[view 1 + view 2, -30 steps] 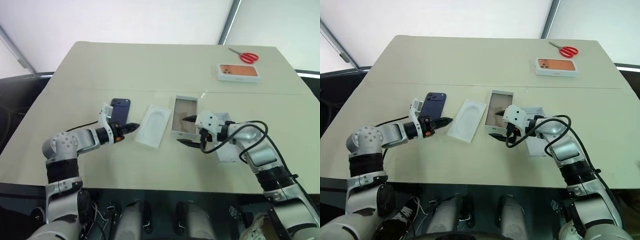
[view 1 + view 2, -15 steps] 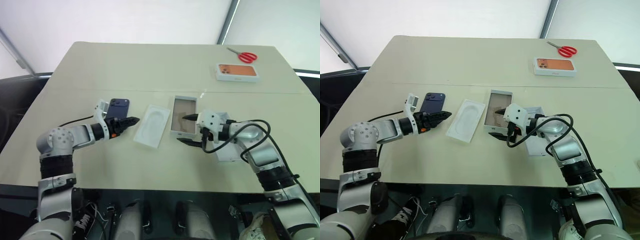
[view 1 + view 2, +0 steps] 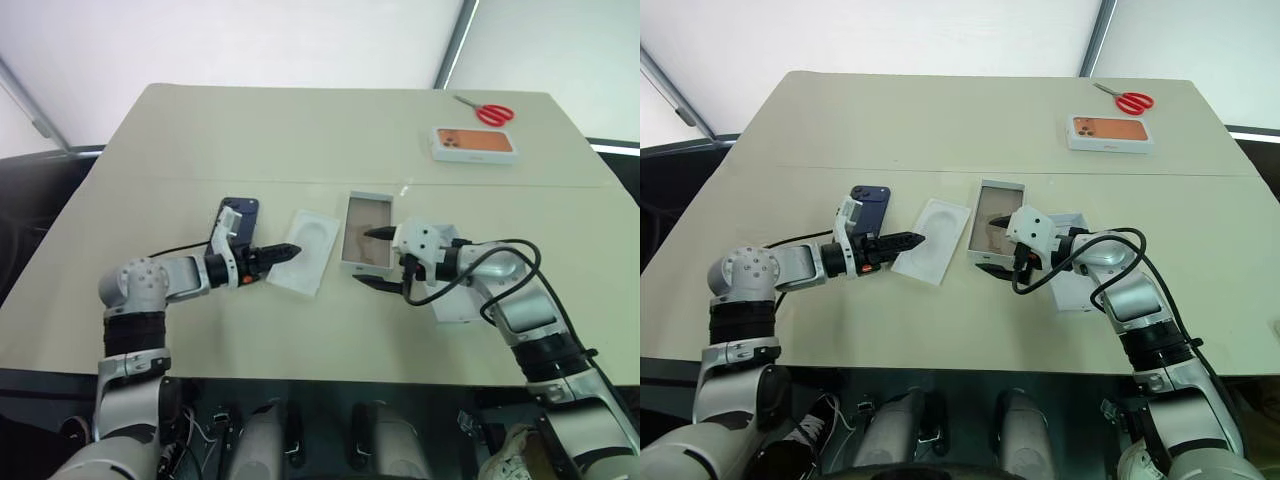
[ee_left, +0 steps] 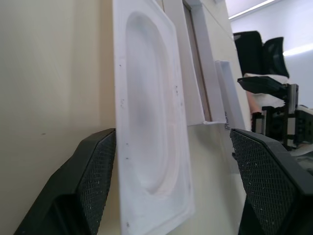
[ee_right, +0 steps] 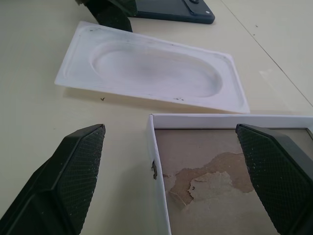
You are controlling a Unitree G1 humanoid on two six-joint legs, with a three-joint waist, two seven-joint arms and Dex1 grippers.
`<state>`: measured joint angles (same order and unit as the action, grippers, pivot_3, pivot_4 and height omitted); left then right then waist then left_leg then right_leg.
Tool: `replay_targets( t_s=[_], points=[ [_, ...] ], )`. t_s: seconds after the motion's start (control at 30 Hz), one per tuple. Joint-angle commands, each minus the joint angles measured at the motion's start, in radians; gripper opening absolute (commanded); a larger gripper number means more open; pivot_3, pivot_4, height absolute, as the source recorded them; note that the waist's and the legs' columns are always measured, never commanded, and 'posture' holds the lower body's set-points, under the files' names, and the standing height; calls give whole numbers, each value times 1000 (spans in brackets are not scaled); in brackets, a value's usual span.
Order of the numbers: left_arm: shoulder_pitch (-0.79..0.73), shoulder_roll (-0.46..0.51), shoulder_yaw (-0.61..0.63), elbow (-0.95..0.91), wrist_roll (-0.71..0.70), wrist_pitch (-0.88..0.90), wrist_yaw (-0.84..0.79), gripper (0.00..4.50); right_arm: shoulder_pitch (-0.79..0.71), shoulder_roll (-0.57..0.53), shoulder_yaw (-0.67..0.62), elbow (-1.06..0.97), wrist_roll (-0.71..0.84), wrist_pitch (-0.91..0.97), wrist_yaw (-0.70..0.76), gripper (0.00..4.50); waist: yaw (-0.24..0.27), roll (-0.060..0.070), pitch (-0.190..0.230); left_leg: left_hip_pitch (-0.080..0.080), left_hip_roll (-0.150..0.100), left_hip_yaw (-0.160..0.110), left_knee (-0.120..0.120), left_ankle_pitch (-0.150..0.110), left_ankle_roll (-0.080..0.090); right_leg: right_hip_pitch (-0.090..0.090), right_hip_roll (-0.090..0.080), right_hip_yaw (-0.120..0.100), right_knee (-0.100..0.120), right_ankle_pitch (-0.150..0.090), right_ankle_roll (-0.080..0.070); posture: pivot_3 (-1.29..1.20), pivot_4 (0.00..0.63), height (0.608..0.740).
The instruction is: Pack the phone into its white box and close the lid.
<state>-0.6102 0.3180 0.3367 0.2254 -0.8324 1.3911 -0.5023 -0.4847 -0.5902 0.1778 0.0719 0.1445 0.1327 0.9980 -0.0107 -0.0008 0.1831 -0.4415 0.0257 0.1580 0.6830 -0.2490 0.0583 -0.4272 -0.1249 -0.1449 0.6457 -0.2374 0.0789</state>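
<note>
On the far orange-phone box (image 3: 478, 144) no writing reads; both pincers, left (image 3: 283, 253) and right (image 3: 372, 259), gape wide.

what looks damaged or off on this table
The white box has a torn, peeling brown lining on its inside bottom, with a nick in the near wall. Otherwise nothing looks spilled or askew.

table (image 3: 300, 130): beige, seam across the middle
wall (image 3: 250, 40): white panels, grey struts
chair (image 4: 259, 51): black, possibly office type
</note>
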Motion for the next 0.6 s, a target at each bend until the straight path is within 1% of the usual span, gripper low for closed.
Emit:
replay_targets(
  t_s=[0.03, 0.2, 0.43, 0.53, 0.6],
  points=[
    [13, -30, 16, -2, -18, 18, 17, 2539, -15, 4, -32, -47, 18, -17, -7, 4500, -1, 0, 0, 0, 0, 0, 0, 0, 0, 0, 0, 0, 0, 0, 0, 0, 150, 738],
    [30, -36, 21, -20, -13, 27, 39, 55, -13, 0, -36, -48, 21, -18, -9, 4500, -1, 0, 0, 0, 0, 0, 0, 0, 0, 0, 0, 0, 0, 0, 0, 0, 150, 738],
    [37, -45, 32, -38, -25, 33, 59, 12, -17, 3, -37, -45, 18, -26, -20, 4500, -2, 0, 0, 1, 0, 0, 0, 0, 0, 0, -1, 0, 0, 0, 0, 0, 150, 738],
    [24, -58, 74, -35, -59, 45, 68, 12, -15, 4, -36, -44, 21, -28, -19, 4500, -2, 0, 0, 1, 0, 0, 0, 0, 0, 0, -1, 0, 0, 0, 0, 0, 150, 738],
    [10, -63, 128, -29, -87, 54, 77, 12, -8, -2, -31, -47, 26, -23, -5, 4500, -2, 0, 0, 1, 0, 0, 0, 0, 0, 0, -1, 0, 0, 0, 0, 0, 150, 738]
  ],
)
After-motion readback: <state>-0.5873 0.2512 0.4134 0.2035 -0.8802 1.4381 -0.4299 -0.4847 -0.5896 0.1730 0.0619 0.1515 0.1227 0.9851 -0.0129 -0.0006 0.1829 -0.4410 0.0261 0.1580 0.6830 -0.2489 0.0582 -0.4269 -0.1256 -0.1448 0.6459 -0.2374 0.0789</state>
